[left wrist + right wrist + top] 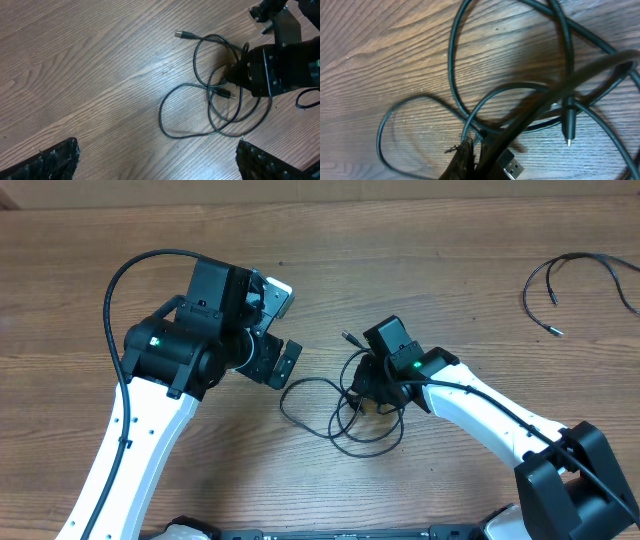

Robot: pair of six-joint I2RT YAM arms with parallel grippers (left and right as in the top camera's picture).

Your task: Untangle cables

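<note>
The cables [345, 408] lie as a loose tangle of thin black loops on the wooden table, between the two arms. My right gripper [372, 395] is down on the tangle's right side. In the right wrist view it [475, 156] is shut on a strand of the cables [451, 55], with a USB plug [509, 167] right beside the fingers and a barrel plug [568, 131] lying further right. My left gripper [288, 328] hovers left of the tangle, open and empty. The left wrist view shows the left gripper [157, 150] short of the loops [215, 100], with a small plug [184, 34] at the far end.
A separate thin black cable [560, 257] lies at the table's far right. The right arm's white link [480, 415] runs from the bottom right corner up to the tangle. The left arm's body [180, 350] stands left of centre.
</note>
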